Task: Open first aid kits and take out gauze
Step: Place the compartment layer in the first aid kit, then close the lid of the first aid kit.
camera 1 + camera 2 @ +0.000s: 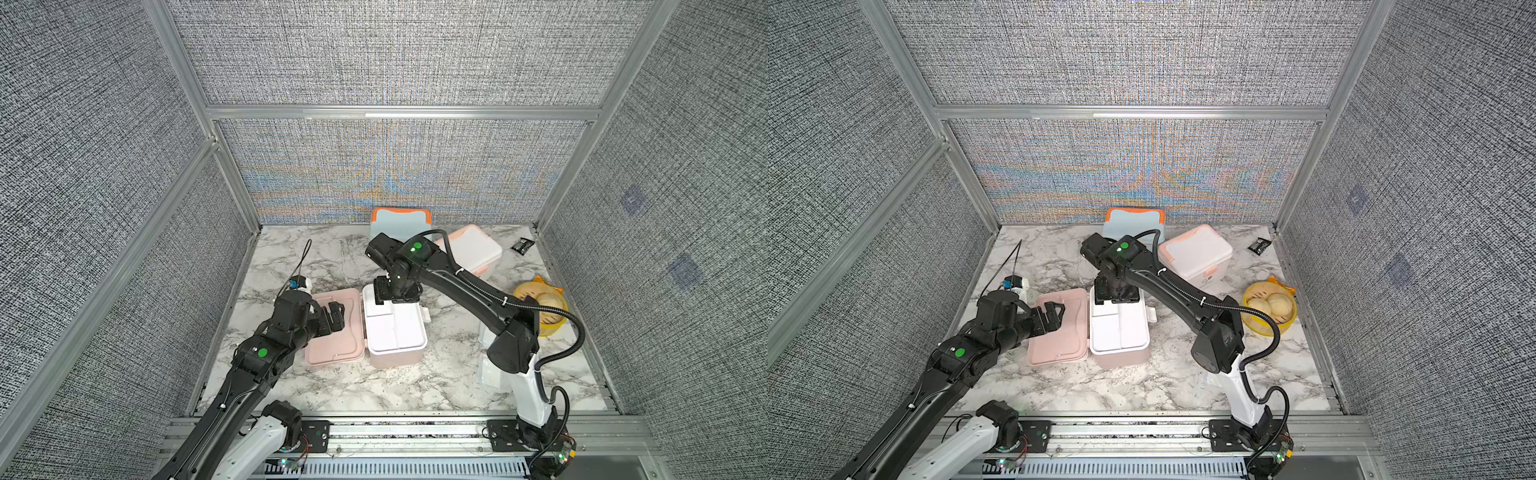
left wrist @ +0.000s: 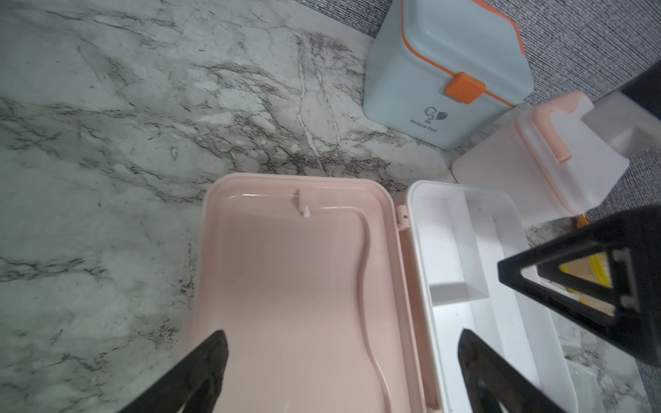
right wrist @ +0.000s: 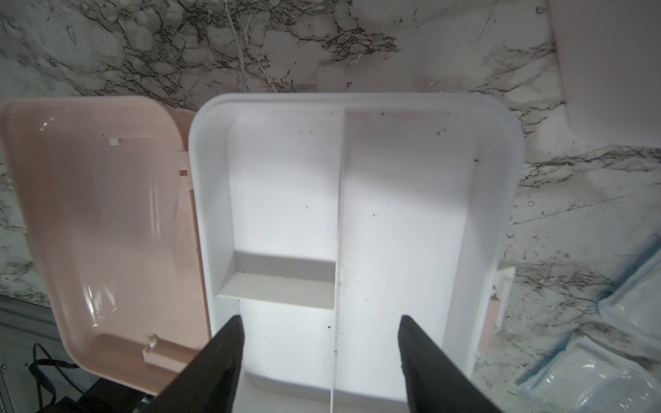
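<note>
The pink-and-white first aid kit stands open at mid-table, its pink lid [image 1: 334, 326] laid flat to the left of its white divided tray [image 1: 395, 332]. In the right wrist view the tray [image 3: 411, 214] holds nothing. My left gripper [image 1: 338, 316] hangs open over the lid [image 2: 293, 286]. Above the tray's far end, my right gripper [image 3: 320, 320] is open and grips nothing. The pale blue-and-orange kit [image 1: 401, 220] and the white-and-peach kit [image 1: 473, 249] stand latched at the back. Gauze packets [image 3: 590, 379] lie on the table to the right of the open kit.
A yellow basket of buns [image 1: 1268, 307] sits at the right edge, and a small black wrapper [image 1: 522, 244] lies in the back right corner. A small white-and-blue device with a cable [image 1: 300, 284] is mounted on my left arm. Grey fabric walls enclose the marble table [image 1: 374, 386].
</note>
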Controlling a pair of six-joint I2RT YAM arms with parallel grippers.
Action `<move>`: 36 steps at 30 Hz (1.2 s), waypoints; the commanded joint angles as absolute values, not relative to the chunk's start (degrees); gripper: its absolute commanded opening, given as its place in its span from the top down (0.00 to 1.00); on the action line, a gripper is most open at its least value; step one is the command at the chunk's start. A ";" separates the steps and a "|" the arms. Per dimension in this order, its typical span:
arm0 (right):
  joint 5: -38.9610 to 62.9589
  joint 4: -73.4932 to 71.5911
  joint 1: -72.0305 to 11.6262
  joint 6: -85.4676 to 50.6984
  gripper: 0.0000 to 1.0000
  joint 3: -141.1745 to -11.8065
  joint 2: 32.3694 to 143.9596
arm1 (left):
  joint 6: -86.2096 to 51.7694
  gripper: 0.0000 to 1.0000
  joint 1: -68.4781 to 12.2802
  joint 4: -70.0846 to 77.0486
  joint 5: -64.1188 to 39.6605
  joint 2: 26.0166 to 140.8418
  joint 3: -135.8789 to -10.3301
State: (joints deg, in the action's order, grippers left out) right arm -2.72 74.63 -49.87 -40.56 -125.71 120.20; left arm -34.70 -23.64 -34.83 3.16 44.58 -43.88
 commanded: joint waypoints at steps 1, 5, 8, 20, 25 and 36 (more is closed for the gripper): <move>-2.38 72.35 -49.24 -36.65 0.26 -123.34 117.18 | -36.57 0.01 -21.01 -35.15 4.98 44.32 -42.50; 0.27 63.65 -46.88 -31.74 0.21 -111.87 108.64 | -38.15 0.00 -16.09 -33.01 1.14 43.53 -39.71; 6.10 55.38 -43.73 -28.81 0.13 -100.62 101.21 | -39.16 0.01 -11.95 -31.69 -1.99 42.79 -37.67; 21.12 30.51 -33.47 -29.10 0.01 -68.26 85.53 | -45.91 0.01 1.54 -18.73 -23.14 44.55 -26.56; 26.01 22.93 -32.26 -31.06 0.01 -62.92 86.93 | -50.16 0.01 2.20 -11.56 -30.51 44.53 -23.42; 33.46 11.01 -32.35 -37.62 0.01 -57.33 89.83 | -55.40 0.01 2.29 -11.70 -36.65 37.85 -25.88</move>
